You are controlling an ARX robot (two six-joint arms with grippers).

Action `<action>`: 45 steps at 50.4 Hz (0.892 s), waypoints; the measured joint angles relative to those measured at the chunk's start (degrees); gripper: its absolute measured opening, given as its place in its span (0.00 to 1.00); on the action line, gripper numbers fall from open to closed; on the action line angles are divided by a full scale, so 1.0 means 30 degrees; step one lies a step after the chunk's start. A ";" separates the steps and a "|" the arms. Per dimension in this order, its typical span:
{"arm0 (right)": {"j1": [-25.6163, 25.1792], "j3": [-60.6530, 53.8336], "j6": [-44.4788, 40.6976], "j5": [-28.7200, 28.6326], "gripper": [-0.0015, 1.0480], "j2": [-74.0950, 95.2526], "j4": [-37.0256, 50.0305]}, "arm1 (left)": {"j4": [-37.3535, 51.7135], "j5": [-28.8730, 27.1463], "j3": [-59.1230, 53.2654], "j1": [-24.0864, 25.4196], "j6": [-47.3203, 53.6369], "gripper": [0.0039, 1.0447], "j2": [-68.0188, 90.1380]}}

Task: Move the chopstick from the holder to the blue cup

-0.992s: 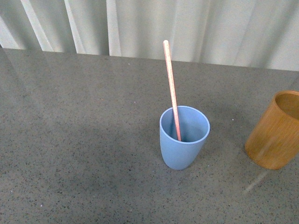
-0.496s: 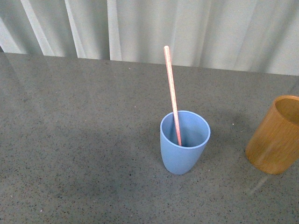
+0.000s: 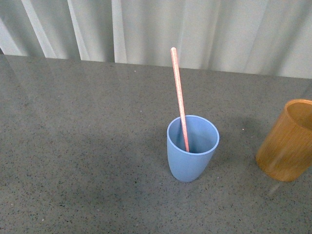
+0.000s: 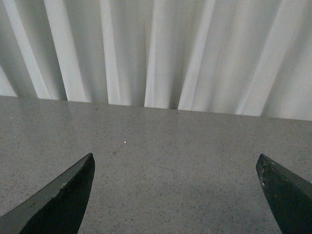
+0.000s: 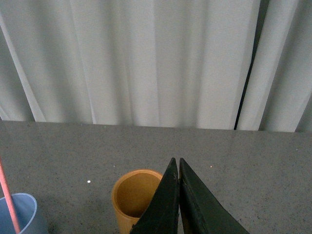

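A: Where does the chopstick (image 3: 179,97) stand?

B: In the blue cup (image 3: 192,156), just right of centre in the front view. Its lower end is inside the cup, the shaft leans on the far part of the rim, and the top tilts toward the upper left of the frame. The holder (image 3: 287,141) sits apart at the right edge, and in the right wrist view it looks empty.

A: And the claws?

B: The right claw (image 5: 179,168) has its fingers pressed together with nothing between them, low in its own frame and in front of the holder. The left claw (image 4: 175,190) is spread wide over bare counter (image 3: 73,146), gripping nothing.

A: So what is left to do well?

B: I judge the transfer done. The care now is in keeping both arms clear of that tall leaning stick, since a brush could tip the light cup.
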 joint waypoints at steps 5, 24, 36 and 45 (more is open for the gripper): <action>0.0000 -0.0168 0.0000 -0.0007 0.01 -0.0918 -0.0692 | 0.0000 0.0000 0.0000 0.0000 -0.0007 0.94 0.0000; -0.0007 -0.0517 -0.0007 0.0000 0.01 -0.4065 -0.2958 | 0.0000 0.0000 0.0000 0.0000 -0.0007 0.94 0.0000; -0.0007 -0.0517 -0.0007 0.0000 0.01 -0.5224 -0.4109 | 0.0000 0.0000 0.0000 0.0000 -0.0007 0.94 0.0000; -0.0007 -0.0517 -0.0007 0.0000 0.01 -0.6003 -0.4874 | 0.0000 0.0000 0.0000 0.0000 0.0000 0.94 0.0000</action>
